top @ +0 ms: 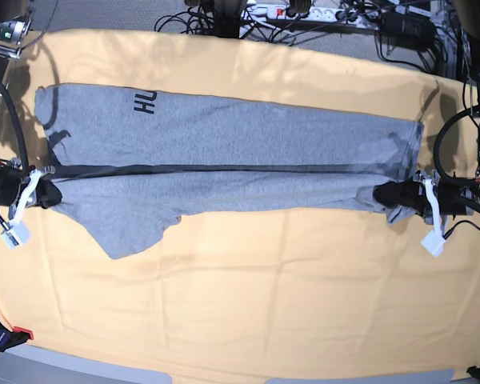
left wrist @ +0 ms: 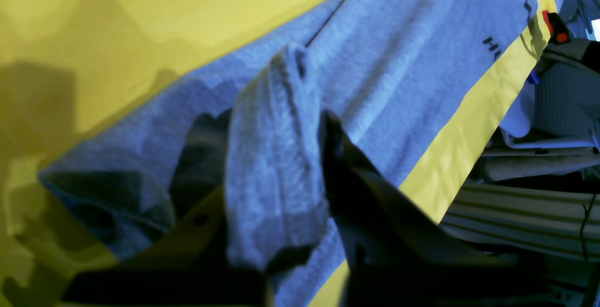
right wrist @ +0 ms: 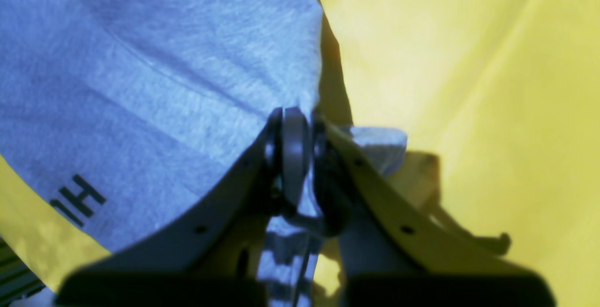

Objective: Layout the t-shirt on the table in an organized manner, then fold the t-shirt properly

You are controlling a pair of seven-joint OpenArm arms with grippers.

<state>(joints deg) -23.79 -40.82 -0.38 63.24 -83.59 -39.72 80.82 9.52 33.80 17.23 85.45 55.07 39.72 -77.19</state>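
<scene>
From where I stand, the near stretch of the table [top: 248, 320], a wide surface under a creased pale yellow-orange cloth, lies bare, with one short sleeve of the heather-grey cotton t-shirt [top: 232, 156] poking toward me on the left side of the base view. Past that, the shirt runs lengthwise across the middle of the table, folded over itself along a dark crease line, the upper layer plain grey. At either end of that fold line sits an arm. The left gripper [left wrist: 276, 175], on the right side of the base view, has a thick bunched ridge of grey fabric standing up between its two dark fingers, which press it from both sides. The right gripper [right wrist: 293, 166], at the opposite end, has its jaws drawn narrow around a thin edge of the shirt, cloth showing in the slim gap between them. Further back, black block letters [top: 145, 102] peek out near the shirt's far edge. Beyond the table's far rim lies a tangle of black cables and power strips [top: 304, 12].
</scene>
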